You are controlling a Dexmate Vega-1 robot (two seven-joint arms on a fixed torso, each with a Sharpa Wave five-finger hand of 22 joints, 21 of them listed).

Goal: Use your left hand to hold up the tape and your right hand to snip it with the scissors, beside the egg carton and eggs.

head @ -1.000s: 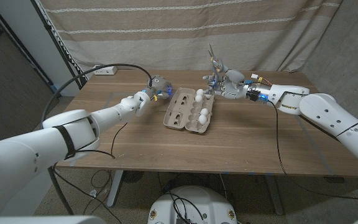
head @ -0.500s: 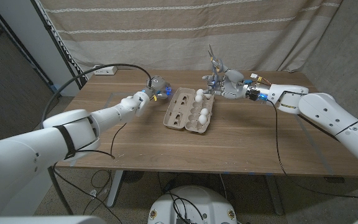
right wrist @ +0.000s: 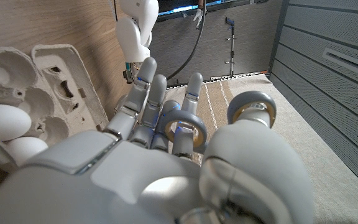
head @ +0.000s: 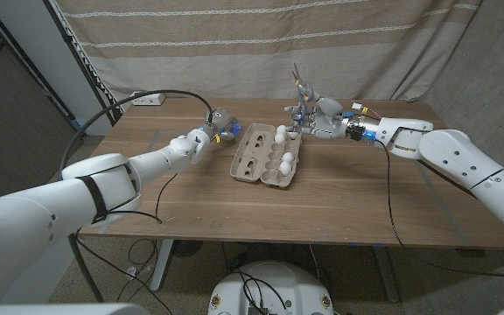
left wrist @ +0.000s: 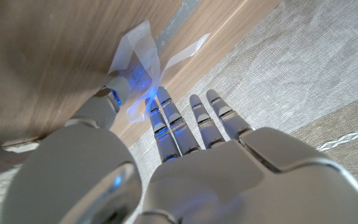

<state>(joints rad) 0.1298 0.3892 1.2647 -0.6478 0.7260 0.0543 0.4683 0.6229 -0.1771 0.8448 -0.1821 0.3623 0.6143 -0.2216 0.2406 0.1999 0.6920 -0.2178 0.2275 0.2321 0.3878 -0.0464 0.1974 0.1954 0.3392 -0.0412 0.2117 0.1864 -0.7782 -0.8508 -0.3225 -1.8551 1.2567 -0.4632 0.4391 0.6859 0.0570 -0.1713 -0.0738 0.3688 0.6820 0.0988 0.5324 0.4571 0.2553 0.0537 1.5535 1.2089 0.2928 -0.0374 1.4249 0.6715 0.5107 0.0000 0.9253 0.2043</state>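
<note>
My left hand [head: 210, 125] hovers over the table just left of the open egg carton [head: 268, 156]. In the left wrist view the left hand [left wrist: 185, 162] pinches a strip of clear tape [left wrist: 137, 55] between thumb and a finger, the other fingers straight. My right hand [head: 320, 115] is at the carton's far right corner and grips grey scissors [head: 299, 86], blades pointing up. The right wrist view shows the scissors' handle rings [right wrist: 185, 127] around my right hand's fingers [right wrist: 143, 93], with the left hand [right wrist: 133, 28] beyond. Several white eggs [head: 283, 147] sit in the carton's right half.
A white power strip [head: 150, 99] lies at the table's far left edge, and a black cable [head: 116, 109] arcs over my left arm. A striped curtain hangs behind the table. Bare wood stretches in front of the carton to the near edge.
Hardly anything: the right hand with the scissors has edged slightly toward the left hand. The left hand still holds the tape in the same place.
</note>
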